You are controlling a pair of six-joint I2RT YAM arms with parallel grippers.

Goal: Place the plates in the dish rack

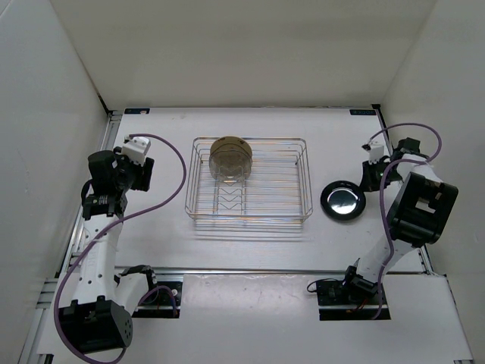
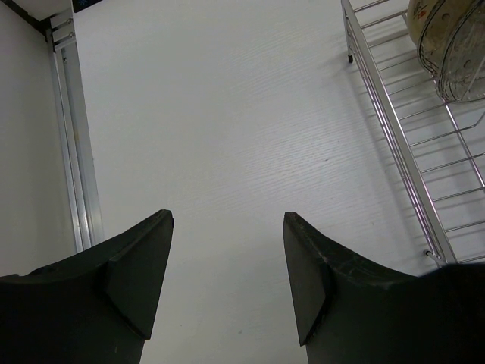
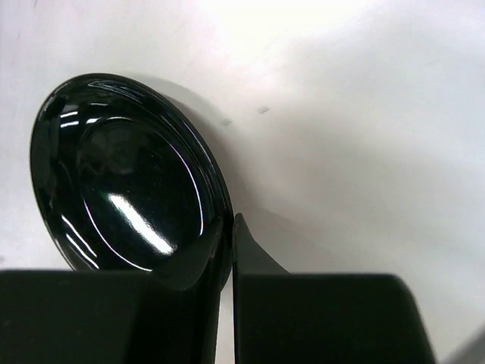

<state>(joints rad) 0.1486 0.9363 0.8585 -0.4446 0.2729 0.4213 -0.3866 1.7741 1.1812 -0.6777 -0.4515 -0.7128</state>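
Observation:
The chrome wire dish rack stands in the middle of the table. Plates stand on edge in its far left part, a tan one behind a translucent speckled one; both show in the left wrist view, tan and translucent, beside the rack's wall. A glossy black plate lies right of the rack. My right gripper is shut on the rim of this black plate. My left gripper hangs open over bare table left of the rack, holding nothing.
White walls enclose the table on three sides. An aluminium rail runs along the left edge, close to my left gripper. My right arm bends over the table's right side.

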